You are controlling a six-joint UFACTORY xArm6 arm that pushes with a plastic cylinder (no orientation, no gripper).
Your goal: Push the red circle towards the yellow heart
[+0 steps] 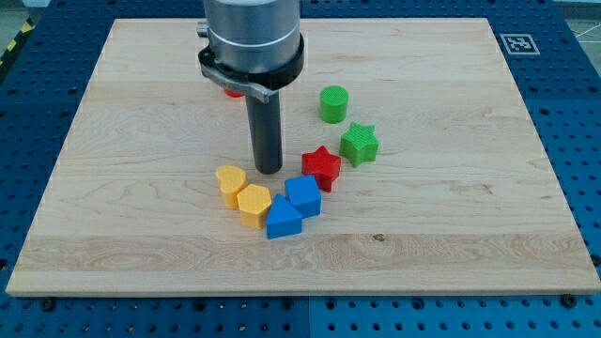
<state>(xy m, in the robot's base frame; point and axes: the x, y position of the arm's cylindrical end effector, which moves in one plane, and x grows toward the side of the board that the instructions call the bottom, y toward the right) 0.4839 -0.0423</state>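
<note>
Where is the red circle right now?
The red circle is mostly hidden behind the arm at the view's upper middle, above my tip and the yellow heart, left of the green cylinder.

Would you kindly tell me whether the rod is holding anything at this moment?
Nothing is held; my tip stands free beside the yellow heart.

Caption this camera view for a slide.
My tip rests beside the yellow heart; the red circle peeks out behind the arm.

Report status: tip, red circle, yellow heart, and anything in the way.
My tip beside yellow heart. Red circle mostly hidden behind arm. Path between looks clear.
</note>
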